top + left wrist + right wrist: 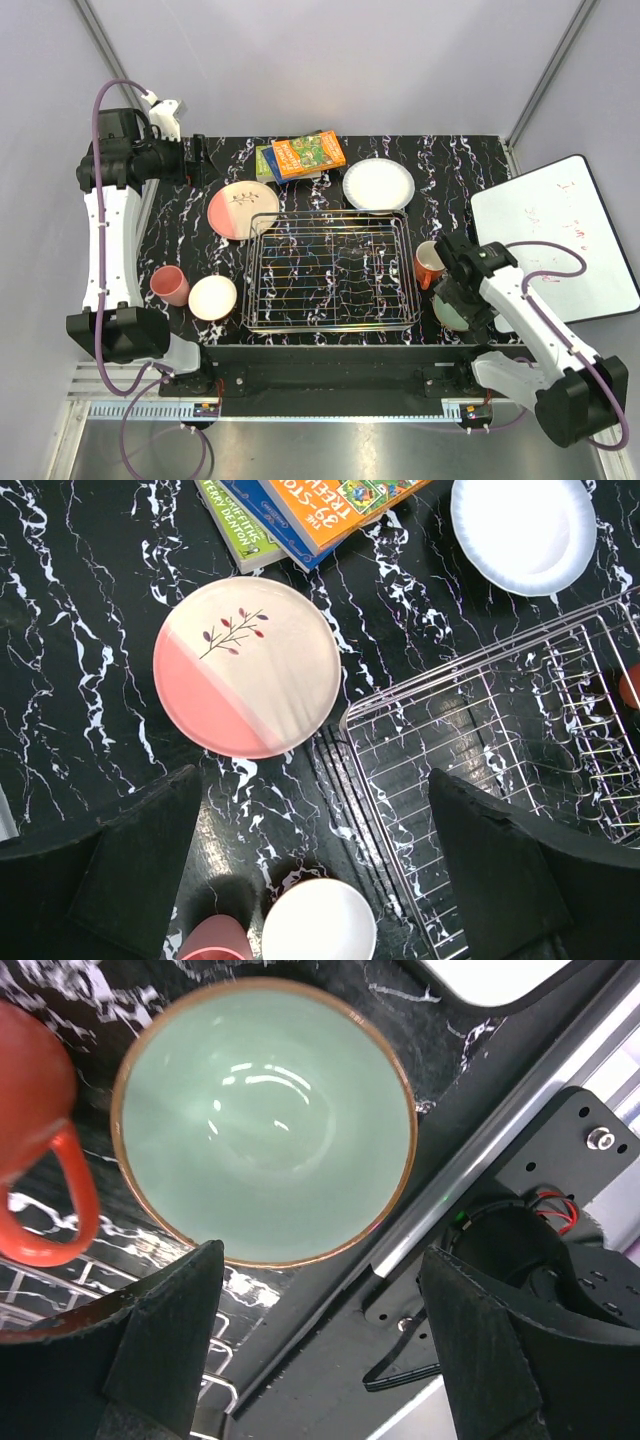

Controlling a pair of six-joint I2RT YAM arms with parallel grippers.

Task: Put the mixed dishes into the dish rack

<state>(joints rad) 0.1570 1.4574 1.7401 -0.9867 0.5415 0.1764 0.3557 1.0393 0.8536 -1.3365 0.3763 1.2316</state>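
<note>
The right fingers (160, 1340) fill the bottom of the right wrist view. They are spread wide with nothing between them, and hang over the near rim of the pale green bowl (265, 1120). That bowl sits on the bench (470, 170) at the lower right of the overhead view. The red mug (30, 1090) stands just beside it, by the right side of the wire rack (330, 270). The left fingers (120, 880) are spread too, empty, high over the bench at upper left.

The rack holds nothing, so no dish is loaded. The pink-and-cream plate (243, 209) and white plate (378, 184) lie above it in the frame. The pink cup (170, 285) and white-lined bowl (212, 297) sit to its left. All six dishes remain, and the green bowl looks likely to go first.
</note>
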